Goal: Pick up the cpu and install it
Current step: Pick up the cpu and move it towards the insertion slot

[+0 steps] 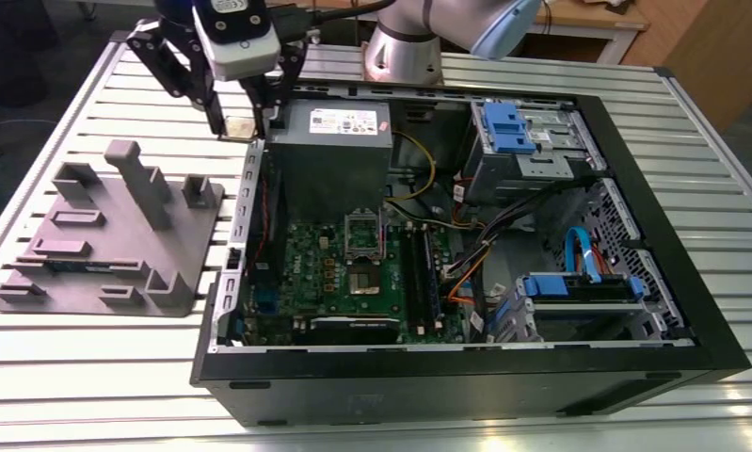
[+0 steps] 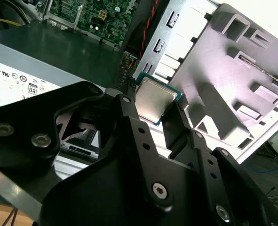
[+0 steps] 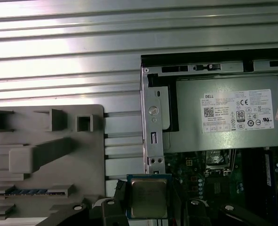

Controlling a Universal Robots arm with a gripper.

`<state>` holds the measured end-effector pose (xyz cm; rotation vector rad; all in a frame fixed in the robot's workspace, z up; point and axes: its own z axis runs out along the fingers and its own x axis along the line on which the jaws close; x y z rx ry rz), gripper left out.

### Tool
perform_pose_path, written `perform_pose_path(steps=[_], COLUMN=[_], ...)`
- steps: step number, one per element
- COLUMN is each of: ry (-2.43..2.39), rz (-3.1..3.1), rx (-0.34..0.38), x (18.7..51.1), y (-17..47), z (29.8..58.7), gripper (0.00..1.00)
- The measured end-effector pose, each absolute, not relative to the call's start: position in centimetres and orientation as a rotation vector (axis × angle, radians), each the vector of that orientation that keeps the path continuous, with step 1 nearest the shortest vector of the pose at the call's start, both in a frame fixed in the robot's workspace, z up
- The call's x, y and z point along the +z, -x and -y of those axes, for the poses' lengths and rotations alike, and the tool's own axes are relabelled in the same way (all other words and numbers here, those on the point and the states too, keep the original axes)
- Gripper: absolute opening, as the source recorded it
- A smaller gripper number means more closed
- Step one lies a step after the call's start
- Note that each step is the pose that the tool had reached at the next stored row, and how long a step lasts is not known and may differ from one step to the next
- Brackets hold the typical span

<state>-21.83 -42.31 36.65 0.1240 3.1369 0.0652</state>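
The cpu (image 2: 155, 100) was grasped by the gripper (image 2: 154, 107), the jaws being clenched on two opposite edges of it. It was held flat, lifted clear of the slatted table (image 1: 100, 377). Its metal top was turned up toward the wrist cameras and its underside down. No long axis could be told, the chip being square. In the first wrist view its edges were seen running parallel with the wall of the computer case (image 1: 476, 391). A silvery-grey lid with a dull sheen was shown in both wrist views, framed by a thin blue-green border of board. In the exterior view it was seen as a small pale square. The chip was seated at the very tips of the black fingers (image 2: 129, 120), centred between the jaws, and a part of it stood out past the tips. The power supply (image 1: 331, 141), with its white label, was found just beside the jaws on the exterior view's right. The rear corner of the open case was placed beneath them. The grey holder tray (image 1: 112, 245) was set well apart from the jaws on the exterior view's left. The processor socket (image 1: 364, 240) on the green motherboard (image 1: 338, 282) was likewise well apart from them, deeper inside the case.
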Motion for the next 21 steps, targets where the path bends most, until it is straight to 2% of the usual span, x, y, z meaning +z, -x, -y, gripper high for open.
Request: perform_pose_path(steps=[21], ry=[-0.124], rz=[-3.137], rx=[0.065], x=[36.6], y=[20.3], z=[42.3], gripper=[0.47])
